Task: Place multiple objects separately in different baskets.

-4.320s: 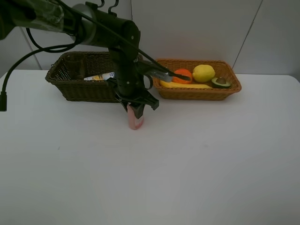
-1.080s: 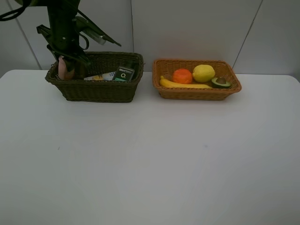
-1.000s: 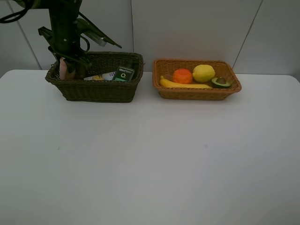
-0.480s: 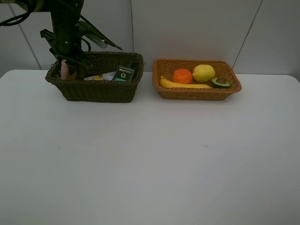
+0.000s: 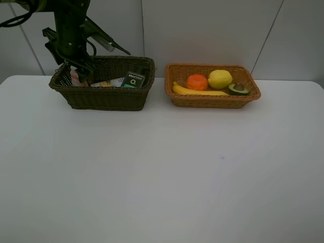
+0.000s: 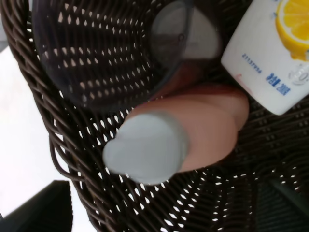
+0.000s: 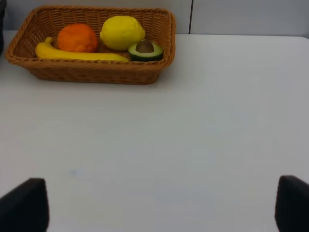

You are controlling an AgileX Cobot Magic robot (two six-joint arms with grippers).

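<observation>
The small pink bottle (image 6: 207, 125), grey-capped, stands upright on the floor of the dark olive-brown basket (image 5: 106, 98), at its left end (image 5: 75, 78). It rests against the translucent mauve cup (image 6: 111, 53) and the white bottle (image 6: 270, 53). My left gripper (image 5: 80, 70) hangs just above it, open, its dark fingers (image 6: 38, 208) wide of the bottle. The dark green box (image 5: 134, 79) lies further right in that basket. The orange-tan basket (image 5: 212, 101) holds banana (image 5: 197, 92), orange (image 5: 197, 81), lemon (image 5: 219, 79) and halved avocado (image 5: 238, 89). My right gripper (image 7: 157, 208) is open over bare table.
The two baskets stand side by side at the back of the white table (image 5: 162, 172), close to the wall. The left arm (image 5: 68, 30) rises over the dark basket's left end.
The left gripper has opened and let go of the pink bottle, which stands upright in the dark basket. The gripper has risen slightly.
</observation>
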